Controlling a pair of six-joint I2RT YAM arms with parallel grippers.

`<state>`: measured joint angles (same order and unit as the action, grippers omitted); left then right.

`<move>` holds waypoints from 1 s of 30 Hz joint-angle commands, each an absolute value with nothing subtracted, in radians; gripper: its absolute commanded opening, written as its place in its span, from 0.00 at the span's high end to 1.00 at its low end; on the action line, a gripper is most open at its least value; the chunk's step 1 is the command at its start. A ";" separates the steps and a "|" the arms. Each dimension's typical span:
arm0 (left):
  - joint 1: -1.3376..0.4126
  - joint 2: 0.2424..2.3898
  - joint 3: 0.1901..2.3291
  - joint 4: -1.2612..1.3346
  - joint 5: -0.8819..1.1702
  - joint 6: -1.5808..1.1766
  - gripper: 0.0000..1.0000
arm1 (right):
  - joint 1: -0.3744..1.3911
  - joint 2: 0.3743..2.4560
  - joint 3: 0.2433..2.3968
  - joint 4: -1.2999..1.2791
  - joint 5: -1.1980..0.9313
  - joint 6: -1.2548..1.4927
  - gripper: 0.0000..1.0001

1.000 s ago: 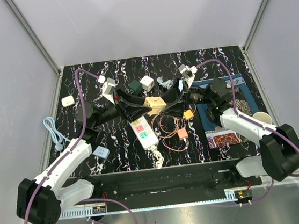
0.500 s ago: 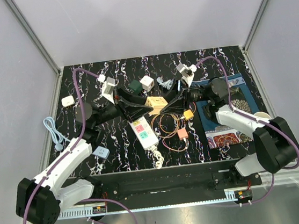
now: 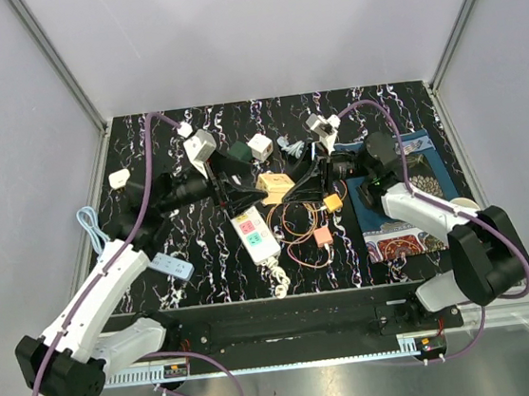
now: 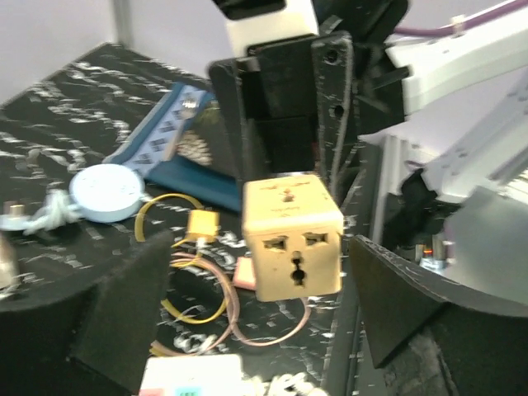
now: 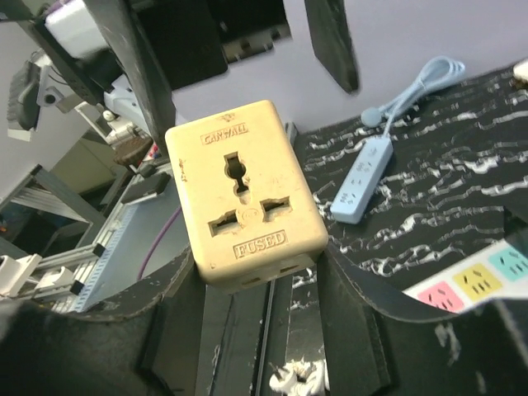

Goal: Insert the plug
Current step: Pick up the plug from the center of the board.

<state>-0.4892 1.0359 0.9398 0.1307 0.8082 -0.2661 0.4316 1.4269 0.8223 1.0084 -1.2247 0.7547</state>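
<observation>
The plug (image 3: 276,185) is a cream cube adapter marked FUSED, held in the air above the middle of the table. My right gripper (image 5: 257,268) is shut on its lower end, and both fingers (image 5: 363,276) press its sides. My left gripper (image 4: 260,276) stands open around the plug (image 4: 293,235), with a gap on each side. From above, the left gripper (image 3: 244,185) and the right gripper (image 3: 306,180) face each other across the plug. A white power strip (image 3: 254,234) with coloured labels lies just below them.
Orange and yellow looped cables (image 3: 298,223) lie beside the strip. A blue power strip (image 3: 171,265) and blue cable (image 3: 92,232) are at the left. A white cube (image 3: 260,147) and a green adapter (image 3: 238,153) sit at the back. A patterned mat (image 3: 408,196) and cup (image 3: 463,206) are at the right.
My left gripper opened and let go of the plug, and its arm shifted. My right gripper closed on the plug and now carries it.
</observation>
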 commanded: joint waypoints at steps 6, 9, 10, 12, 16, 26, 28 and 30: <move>-0.482 1.051 1.264 -0.526 0.653 0.173 0.03 | 0.437 1.284 0.979 0.206 -1.160 0.134 1.00; -0.495 1.112 1.331 -0.606 0.670 0.163 0.03 | 0.442 1.269 1.012 0.072 -1.126 0.029 1.00; -0.520 1.129 1.374 -0.635 0.669 0.170 0.03 | 0.445 1.259 1.020 0.049 -1.114 0.009 1.00; -0.552 1.175 1.413 -0.715 0.650 0.205 0.03 | 0.451 1.253 1.029 0.006 -1.091 -0.044 1.00; -0.615 1.219 1.465 -0.767 0.627 0.244 0.03 | 0.480 1.258 1.066 -0.127 -1.052 -0.129 1.00; -0.660 1.296 1.477 -0.795 0.638 0.272 0.05 | 0.543 1.266 1.129 -0.256 -0.970 -0.232 1.00; -0.672 1.308 1.479 -0.793 0.643 0.267 0.06 | 0.551 1.272 1.138 -0.264 -0.965 -0.239 1.00; -0.687 1.325 1.482 -0.795 0.641 0.264 0.08 | 0.555 1.281 1.144 -0.270 -0.963 -0.242 1.00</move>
